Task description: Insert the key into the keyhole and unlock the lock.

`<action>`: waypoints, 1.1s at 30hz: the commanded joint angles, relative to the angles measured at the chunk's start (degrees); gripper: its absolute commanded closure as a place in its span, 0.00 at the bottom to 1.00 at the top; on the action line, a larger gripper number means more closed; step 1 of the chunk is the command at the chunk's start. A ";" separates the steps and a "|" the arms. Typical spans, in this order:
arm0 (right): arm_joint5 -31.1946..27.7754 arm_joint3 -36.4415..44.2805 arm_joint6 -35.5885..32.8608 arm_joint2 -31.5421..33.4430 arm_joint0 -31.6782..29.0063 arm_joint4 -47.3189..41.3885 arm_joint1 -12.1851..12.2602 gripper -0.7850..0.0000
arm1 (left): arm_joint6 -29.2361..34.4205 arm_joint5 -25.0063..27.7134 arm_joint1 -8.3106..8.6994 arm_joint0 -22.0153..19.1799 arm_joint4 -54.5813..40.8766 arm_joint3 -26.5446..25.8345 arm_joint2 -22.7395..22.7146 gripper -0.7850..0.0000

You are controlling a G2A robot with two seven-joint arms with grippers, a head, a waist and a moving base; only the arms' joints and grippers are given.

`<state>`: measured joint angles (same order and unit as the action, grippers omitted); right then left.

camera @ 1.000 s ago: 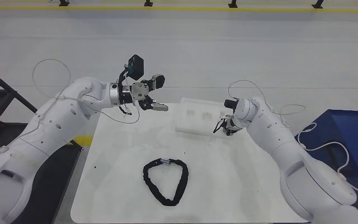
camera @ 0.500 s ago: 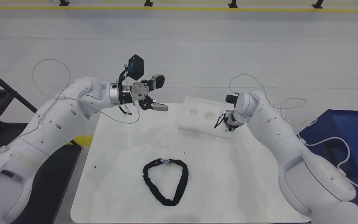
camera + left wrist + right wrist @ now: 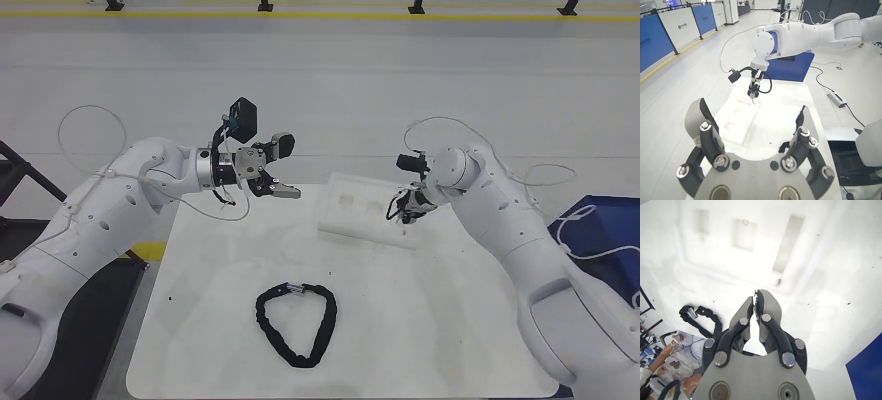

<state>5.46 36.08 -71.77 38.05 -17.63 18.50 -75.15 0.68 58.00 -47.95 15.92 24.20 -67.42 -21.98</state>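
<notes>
Two grippers sit over your white table [image 3: 430, 330], well apart from each other. Your left gripper [image 3: 286, 168] [image 3: 753, 113] hangs above the table's far left corner with its fingers spread wide and nothing between them. Your right gripper [image 3: 402, 212] [image 3: 754, 294] [image 3: 752, 95] points down over the right end of the foam tray [image 3: 350, 212] [image 3: 738, 121] [image 3: 715, 262], which lies along the table's far edge. Its fingers are pressed together. In the left wrist view a thin silver piece, which looks to be the key [image 3: 753, 101], sticks down from between the tips, near the end of the tray's long recess [image 3: 787, 243]. It is clear of the foam. The chain lock [image 3: 296, 326] [image 3: 704, 319] lies as a closed black loop on the table nearer the robot, well apart from both grippers, with its silver barrel [image 3: 293, 290] [image 3: 691, 312] at the loop's far side. The keyhole itself is too small to make out
</notes>
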 commanded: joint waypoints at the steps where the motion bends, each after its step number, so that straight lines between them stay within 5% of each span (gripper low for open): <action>1: -3.36 3.31 -1.96 3.51 -1.29 -2.34 2.01 1.00 | 0.00 0.00 0.00 0.00 0.00 0.00 0.00 0.00; 6: -7.43 14.67 -6.31 13.01 -7.10 -5.35 7.37 1.00 | 0.00 0.00 0.00 0.00 0.00 0.00 0.00 0.00; 15: -3.75 39.41 -7.01 32.78 -25.18 -12.90 14.32 1.00 | 0.00 0.00 0.00 0.00 0.00 0.00 0.00 0.00; 24: -0.91 50.39 0.25 43.13 -37.33 -24.89 15.91 1.00 | 0.00 0.00 0.00 0.00 0.00 0.00 0.00 0.00; 33: -2.08 50.70 0.01 43.60 -38.00 -27.05 15.94 1.00 | 0.00 0.00 0.00 0.00 0.00 0.00 0.00 0.00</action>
<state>3.39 86.77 -71.76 81.65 -55.63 -8.54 -59.21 0.68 58.00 -47.95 15.92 24.20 -67.42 -21.98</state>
